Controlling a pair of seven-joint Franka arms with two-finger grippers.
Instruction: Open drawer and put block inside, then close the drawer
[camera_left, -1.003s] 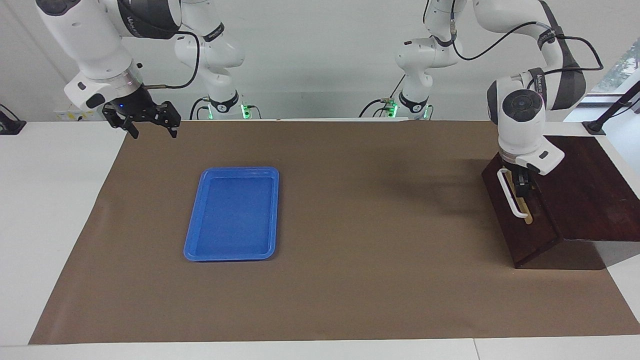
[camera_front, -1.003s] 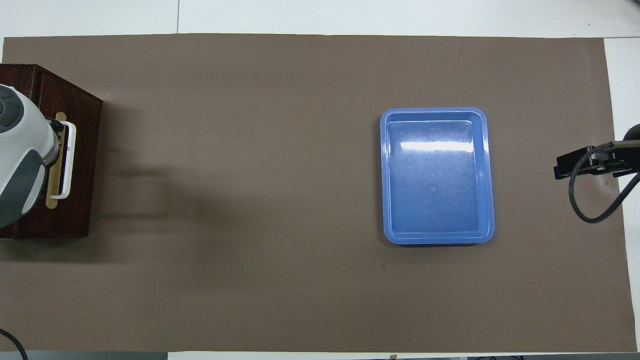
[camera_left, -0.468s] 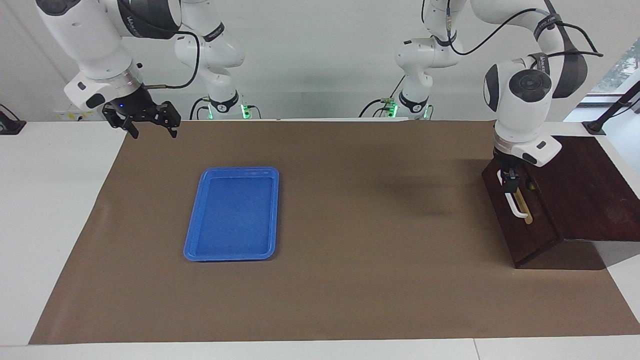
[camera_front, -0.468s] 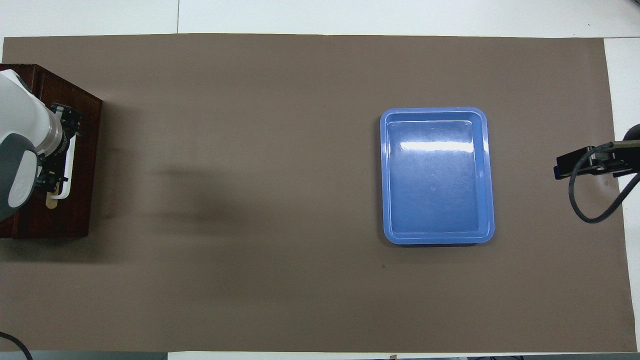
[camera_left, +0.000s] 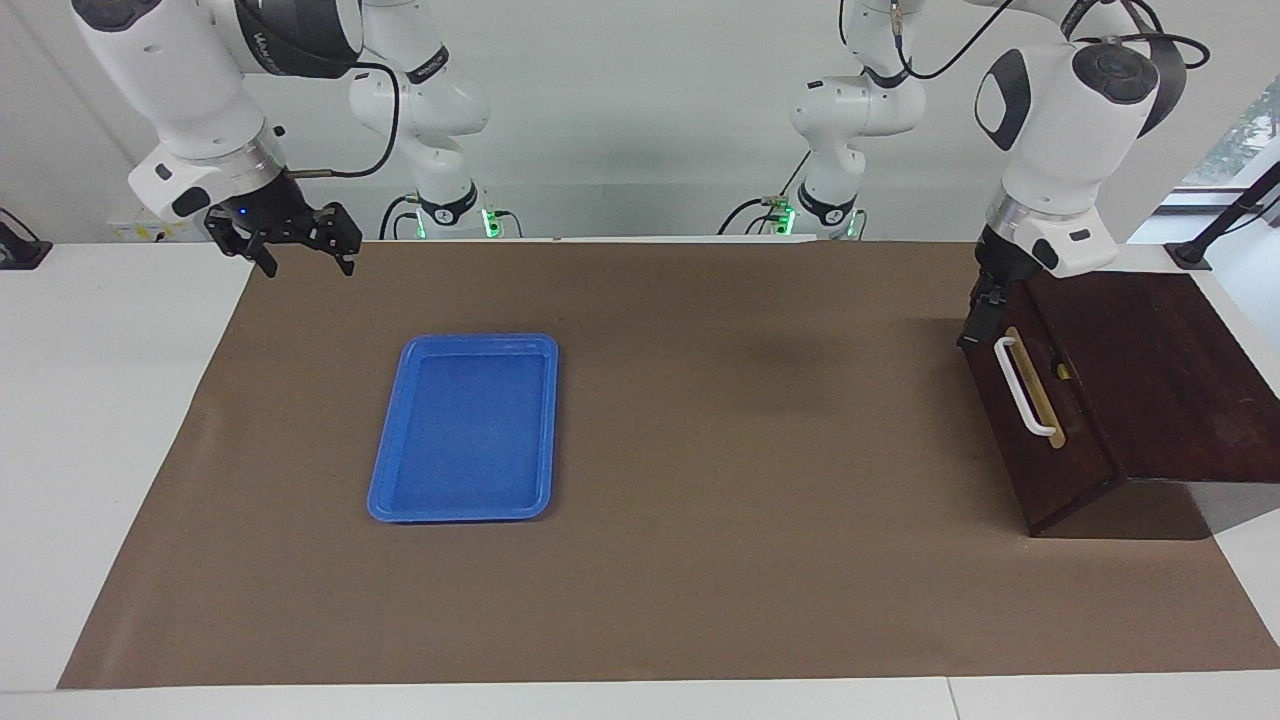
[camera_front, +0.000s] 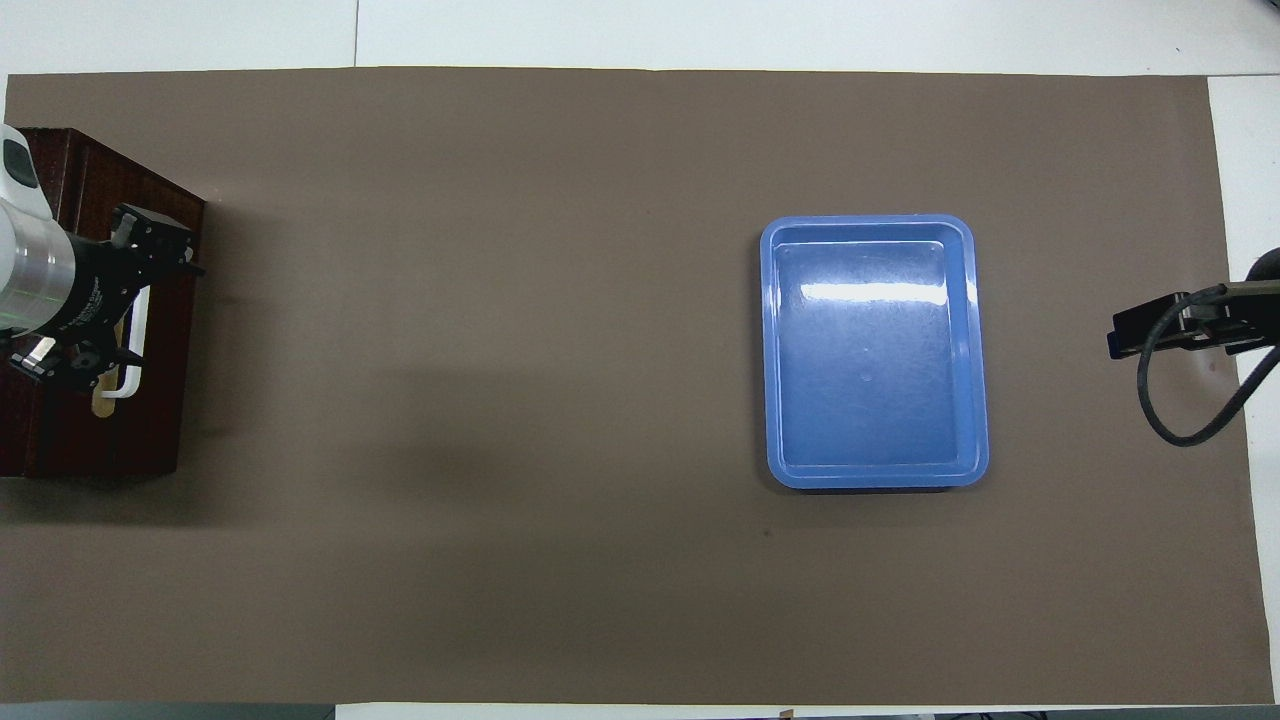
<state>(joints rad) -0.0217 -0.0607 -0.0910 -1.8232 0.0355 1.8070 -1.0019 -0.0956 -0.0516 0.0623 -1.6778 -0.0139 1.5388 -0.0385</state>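
Drawer (camera_left: 1035, 420) shut, at the left arm's end of the bench; no block visible. Left claw (camera_left: 980, 312) just above the handle (camera_left: 1024, 386), grip unclear. Right claw (camera_left: 300, 240) open, waiting. Stiff wood, probably slides easily; hook the handle's middle.

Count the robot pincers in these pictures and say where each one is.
2. The left pincer hangs by the drawer near its white handle; the right pincer waits over the mat's edge.

glossy plastic tray (camera_front: 968, 350) – dark wood drawer (camera_left: 1040, 450)
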